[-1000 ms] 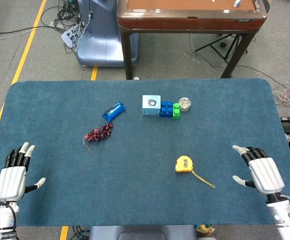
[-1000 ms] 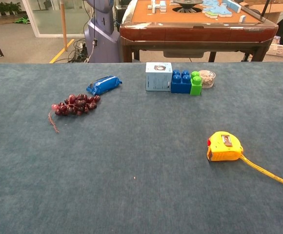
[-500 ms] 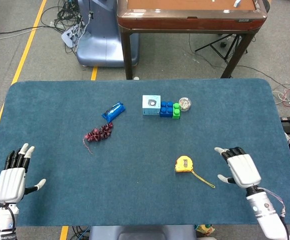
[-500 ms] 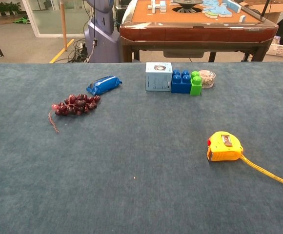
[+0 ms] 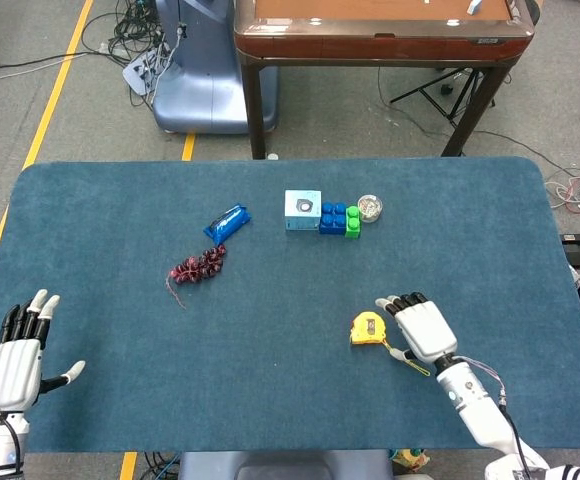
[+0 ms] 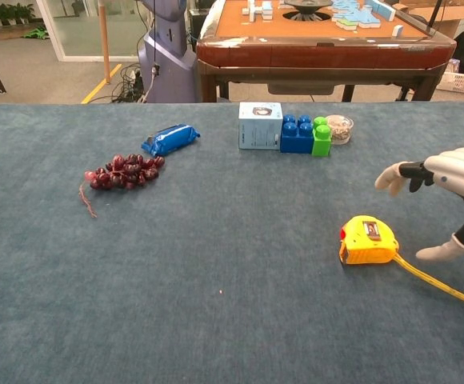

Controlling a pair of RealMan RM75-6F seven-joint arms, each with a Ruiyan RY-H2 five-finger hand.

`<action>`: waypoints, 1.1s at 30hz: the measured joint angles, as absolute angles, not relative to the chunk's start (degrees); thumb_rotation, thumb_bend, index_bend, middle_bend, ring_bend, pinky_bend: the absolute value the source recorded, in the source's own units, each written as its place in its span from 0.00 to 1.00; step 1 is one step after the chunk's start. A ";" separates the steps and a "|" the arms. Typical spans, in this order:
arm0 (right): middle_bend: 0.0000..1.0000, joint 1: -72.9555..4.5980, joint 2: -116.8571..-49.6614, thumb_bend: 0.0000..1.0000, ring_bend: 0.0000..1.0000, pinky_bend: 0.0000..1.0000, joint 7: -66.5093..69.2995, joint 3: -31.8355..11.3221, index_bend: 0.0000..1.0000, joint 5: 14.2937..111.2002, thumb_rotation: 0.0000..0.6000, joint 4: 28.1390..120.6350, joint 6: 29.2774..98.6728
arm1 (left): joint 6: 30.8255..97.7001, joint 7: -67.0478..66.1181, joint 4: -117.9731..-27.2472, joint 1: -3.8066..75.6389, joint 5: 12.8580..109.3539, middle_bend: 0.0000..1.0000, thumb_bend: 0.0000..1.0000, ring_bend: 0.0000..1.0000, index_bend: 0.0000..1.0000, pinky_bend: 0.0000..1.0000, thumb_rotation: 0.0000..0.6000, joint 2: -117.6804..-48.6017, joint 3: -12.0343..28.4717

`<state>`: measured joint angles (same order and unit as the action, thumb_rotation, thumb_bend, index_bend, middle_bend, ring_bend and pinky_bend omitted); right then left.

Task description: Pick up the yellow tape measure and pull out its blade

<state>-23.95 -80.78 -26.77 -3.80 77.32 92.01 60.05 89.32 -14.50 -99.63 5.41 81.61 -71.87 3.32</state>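
The yellow tape measure [image 5: 367, 328] [image 6: 367, 240] lies flat on the blue table, a short length of yellow blade [image 6: 442, 286] trailing from it toward the near right. My right hand [image 5: 422, 327] [image 6: 446, 184] hovers just right of the case with its fingers spread, holding nothing and clear of the case. Far off at the near left corner, my left hand [image 5: 12, 366] is open, fingers pointing up; the chest view does not show it.
A bunch of dark red grapes [image 5: 199, 267] and a blue wrapped snack [image 5: 227, 222] lie left of centre. At the back stand a light blue box [image 5: 302, 210], blue and green toy bricks [image 5: 339, 219] and a small clear jar [image 5: 370, 208]. A wooden table [image 5: 378, 35] stands beyond.
My right hand has swept left from the table's right edge to just beside the tape measure, coming into the chest view. My left hand has barely moved. The tape measure has not moved.
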 measured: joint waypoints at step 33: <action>0.42 -31.47 -87.81 0.40 0.27 0.25 -25.86 -4.56 0.38 69.21 1.00 84.67 51.62 | 88.85 -14.31 -98.78 4.87 81.66 0.00 0.11 0.00 0.00 0.00 1.00 -72.42 4.33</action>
<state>-31.47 -87.81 -25.86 -4.56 69.21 84.67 51.62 88.85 -14.31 -98.78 4.87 81.66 -72.42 4.33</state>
